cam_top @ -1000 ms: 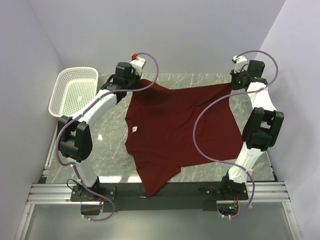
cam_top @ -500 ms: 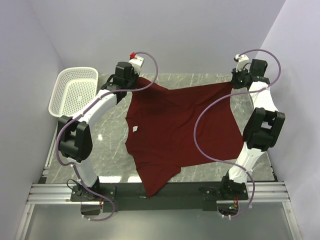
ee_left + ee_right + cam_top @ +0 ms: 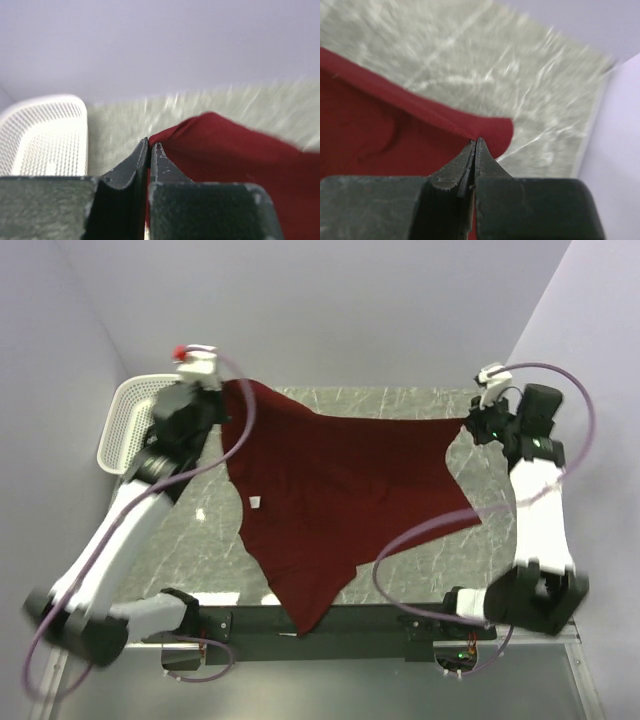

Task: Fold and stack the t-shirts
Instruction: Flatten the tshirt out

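Holding plain maroon short-sleeved cloth t-shirt point(image 3: 330, 490) spread over grey marble table point(image 3: 400, 400): left gripper point(image 3: 151, 145) clenched on corner at 11 o'clock, right gripper point(image 3: 476, 141) pinching corner at 2 o'clock. Likely tensioning to flatten cloth for folding. One tip overhangs table edge at 6 o'clock.

In the top view the left arm point(image 3: 110, 530) is smeared, and the basket point(image 3: 118, 430) is partly hidden behind it; in the left wrist view the basket is cut off by the left edge. The label point(image 3: 256, 503) on the t-shirt point(image 3: 340, 480) is too small to be read. In both wrist views the table point(image 3: 120, 125) is blurred, and the t-shirt is cut off at one side.
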Controlling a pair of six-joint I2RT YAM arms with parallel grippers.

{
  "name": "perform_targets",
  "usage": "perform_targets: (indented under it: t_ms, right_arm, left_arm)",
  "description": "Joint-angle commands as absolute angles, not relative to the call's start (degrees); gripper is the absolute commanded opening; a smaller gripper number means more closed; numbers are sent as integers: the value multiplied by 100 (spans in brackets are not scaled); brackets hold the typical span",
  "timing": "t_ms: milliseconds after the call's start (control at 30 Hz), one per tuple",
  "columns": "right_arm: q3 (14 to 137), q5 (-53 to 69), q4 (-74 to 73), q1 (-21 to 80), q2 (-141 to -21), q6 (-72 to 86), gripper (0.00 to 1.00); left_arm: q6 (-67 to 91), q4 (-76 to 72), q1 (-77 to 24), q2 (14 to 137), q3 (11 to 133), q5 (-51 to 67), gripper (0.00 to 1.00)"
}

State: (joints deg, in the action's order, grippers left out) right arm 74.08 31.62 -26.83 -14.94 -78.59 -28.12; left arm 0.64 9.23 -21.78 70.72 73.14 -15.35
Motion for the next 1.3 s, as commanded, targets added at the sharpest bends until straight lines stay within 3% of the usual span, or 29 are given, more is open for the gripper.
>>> perform_targets:
  t_ms: [0, 100, 200, 400, 467, 567, 700, 1033, 1267]
  right_arm:
    - [7522, 3296, -2890, -1529, -6456, -3032, 0]
    - [8487, 3252, -3488, -1564, -5838, -2945, 0]
    - [10468, 3147, -4077, -1600, -5634, -2664, 0]
    - [13669, 2480, -4763, -1600, -5879, -1908, 0]
    - [14017, 2163, -4738, -1600, -5889, -1732, 0]
    - [13730, 1821, -4290, -1600, -5556, -1635, 0]
    - [13360, 1705, -4201, -1591, -5353, -1617, 0]
    - [10032, 2135, -2921, -1591, -4992, -1617, 0]
    - [6964, 3471, -1576, -1591, -5394, -1573, 0]
  left_arm:
    - [571, 615, -2180, 5996, 7268, -1574, 0]
    - [834, 686, -2197, 5336, 7680, -1214, 0]
    - [1221, 572, -2206, 4879, 8409, -687, 1]
    - [1783, 685, -2197, 4737, 10421, -54, 1]
    - [1845, 791, -2145, 4816, 11151, 60, 1]
    - [1907, 870, -2005, 4860, 11724, 167, 1]
    - [1820, 932, -1951, 4808, 11611, 88, 1]
    - [1363, 449, -1951, 4895, 8812, 18, 1]
    - [1274, -825, -1951, 6148, 6954, -201, 0]
